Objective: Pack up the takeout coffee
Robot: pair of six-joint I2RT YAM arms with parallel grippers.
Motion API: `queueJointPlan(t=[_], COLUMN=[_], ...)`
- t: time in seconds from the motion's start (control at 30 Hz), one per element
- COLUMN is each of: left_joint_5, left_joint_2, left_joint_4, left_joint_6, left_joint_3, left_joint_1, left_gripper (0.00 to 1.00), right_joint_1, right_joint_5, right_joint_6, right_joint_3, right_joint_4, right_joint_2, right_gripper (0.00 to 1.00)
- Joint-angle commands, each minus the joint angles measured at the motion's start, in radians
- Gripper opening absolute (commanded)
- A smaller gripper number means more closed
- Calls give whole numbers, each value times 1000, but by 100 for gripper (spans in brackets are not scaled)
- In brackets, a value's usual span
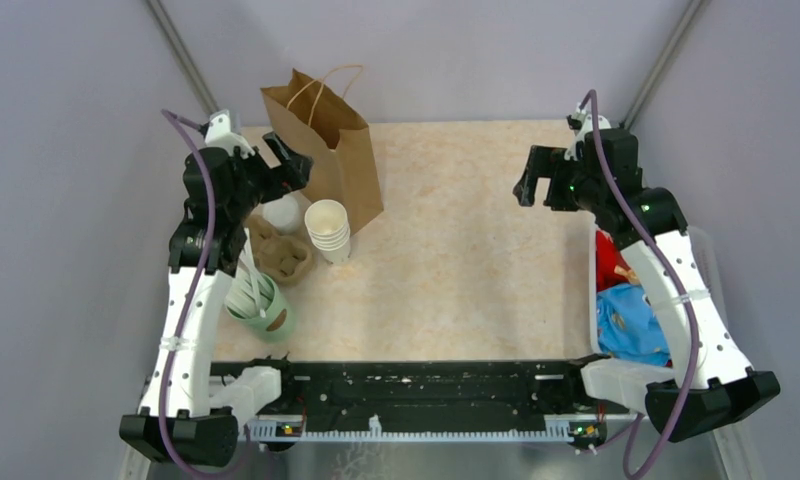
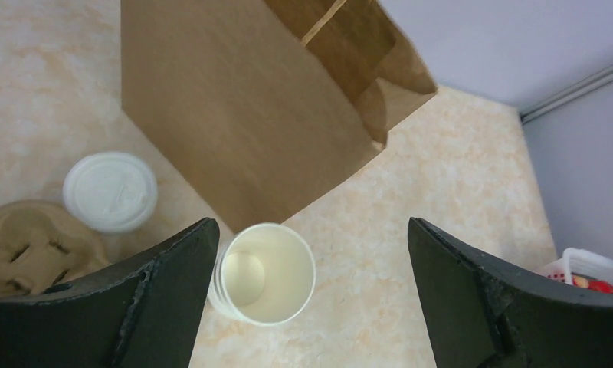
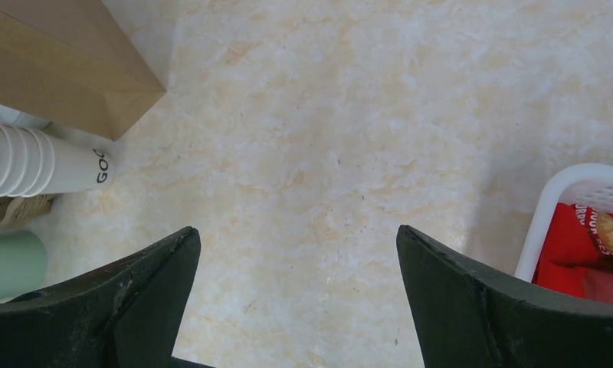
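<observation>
Both hands stand wide and hold nothing. My left gripper (image 2: 311,238) hangs over the crowded corner at about 10 o'clock on the table (image 1: 476,260). My right gripper (image 3: 297,234) hovers over bare tabletop at 2 o'clock, well apart from everything I need.

The coffee (image 2: 109,191) stands upright on the table with its white lid on. The bag (image 2: 242,115) is at its 2 o'clock, the stack of open cups (image 2: 263,274) at its 4 o'clock and the cardboard carrier (image 2: 27,245) at its 6 o'clock, all close by. It is not packed yet.

My first worry is the wrong cup. In the left wrist view the stack sits just inside my left finger, while the coffee lies outside the jaws toward 9 o'clock. A straight drop would close on the stack or knock it over.

The second worry is space. With jaws this wide, sliding over to the coffee could shove the bag or catch the carrier, and the bag looks light enough to tip.

Third, I judge a hard squeeze on a paper cup could buckle it or pop the lid and spill.

Last, the bag is much taller than the coffee. A low lift could snag its rim or handles and pull it down, and my right hand is too far off to steady it.
</observation>
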Motion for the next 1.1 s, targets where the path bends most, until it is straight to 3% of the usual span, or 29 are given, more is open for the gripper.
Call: queueJointPlan(t=[0.0,0.13,0.33,0.53,0.67,0.87,1.07], left_joint_5=[-41,-67,-51,-94,-117,-137,-198], left_joint_2=[66,179,259,348,384,419,429], left_joint_4=[-213,-406,-444,-467,-443,-438,-445], left_joint_6=[71,117,152,199,212,222,228], left_joint_3=[112,176,175,164,149,153,144], left_joint_1=[-2,-2,-13,-49,-62,-88,-107], left_gripper=[98,99,95,62,45,37,20], right_joint_1=[0,1,0,10,11,11,11], right_joint_5=[-45,-119,-218,-250,-258,-265,-262], right_joint_6=[-26,-39,-35,-8,5,29,36], right_joint_3=[89,102,84,65,44,18,9], right_joint_4=[-33,-60,-71,-61,-53,-50,-49], right_joint_2=[-8,8,23,7,-5,-8,-12], right_gripper=[99,99,99,97,96,96,96])
